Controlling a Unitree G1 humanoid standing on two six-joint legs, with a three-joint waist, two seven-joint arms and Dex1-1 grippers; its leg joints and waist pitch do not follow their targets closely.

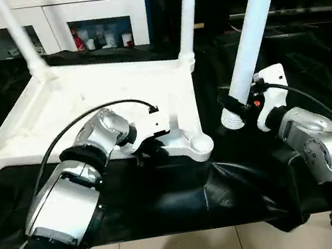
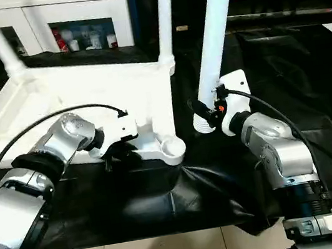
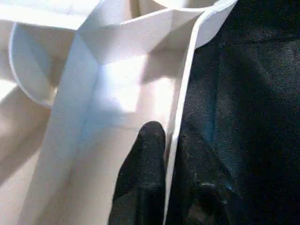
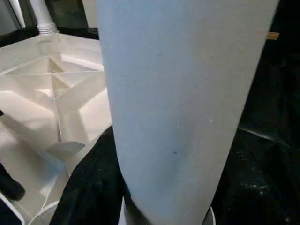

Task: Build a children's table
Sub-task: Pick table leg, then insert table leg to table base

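now the left tool [image 3: 169, 173] pinches the tabletop's [image 1: 86, 99] near rim beside its empty corner socket [image 1: 199, 144]; the right tool [image 1: 237, 104] clasps a loose leg [image 1: 253, 35], upright above the black-draped table [image 1: 163, 188].

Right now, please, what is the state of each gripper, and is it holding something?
Left gripper: closed on the tabletop rim, one finger on each side.
Right gripper: closed around the loose leg near its threaded end.
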